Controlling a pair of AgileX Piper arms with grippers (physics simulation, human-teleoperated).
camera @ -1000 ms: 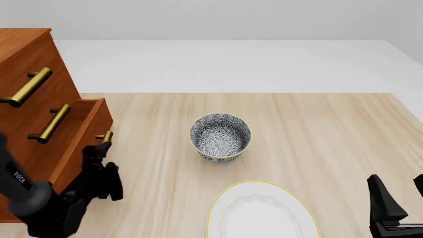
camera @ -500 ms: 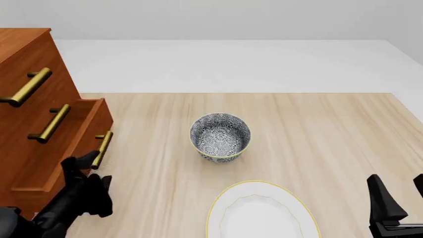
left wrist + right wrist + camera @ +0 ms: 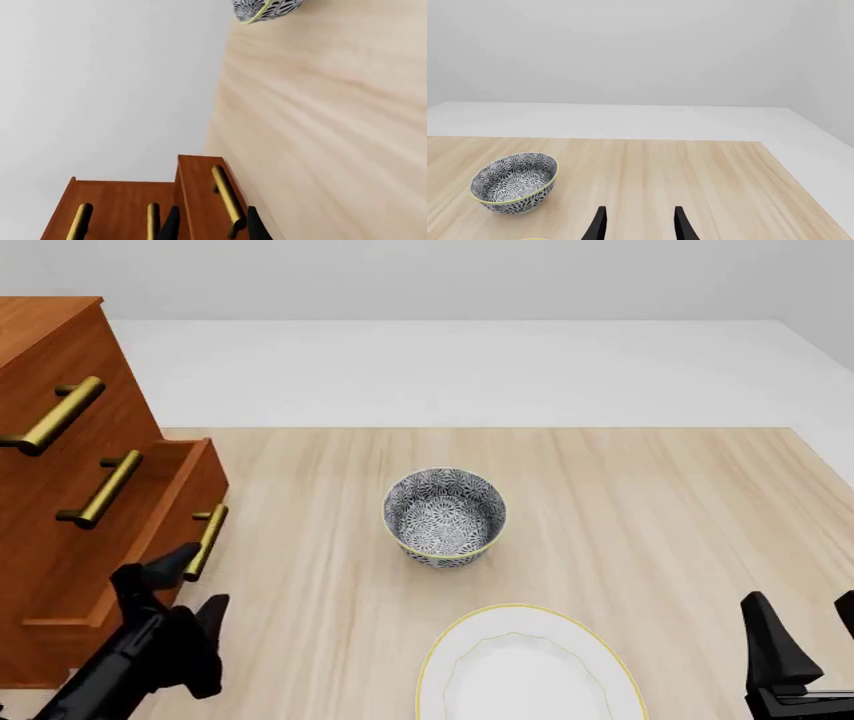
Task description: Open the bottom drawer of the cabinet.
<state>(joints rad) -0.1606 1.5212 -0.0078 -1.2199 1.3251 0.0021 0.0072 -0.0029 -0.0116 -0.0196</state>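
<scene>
The reddish-brown cabinet stands at the table's left edge. Its bottom drawer juts out past the two upper drawers, and its brass handle is uncovered. My left gripper hangs open just in front of and below that handle, holding nothing. In the left wrist view the bottom drawer and its handle lie between the two dark fingertips, with gaps on both sides. My right gripper rests open at the near right edge; in its wrist view the right gripper is empty.
A patterned blue-and-white bowl sits mid-table. A white plate with a yellow rim lies near the front edge. The two upper drawers carry brass handles that stick out toward the table.
My left gripper has let go of the bottom drawer's handle and drawn back toward the near edge. The drawer stays pulled out. The right arm has not moved.
</scene>
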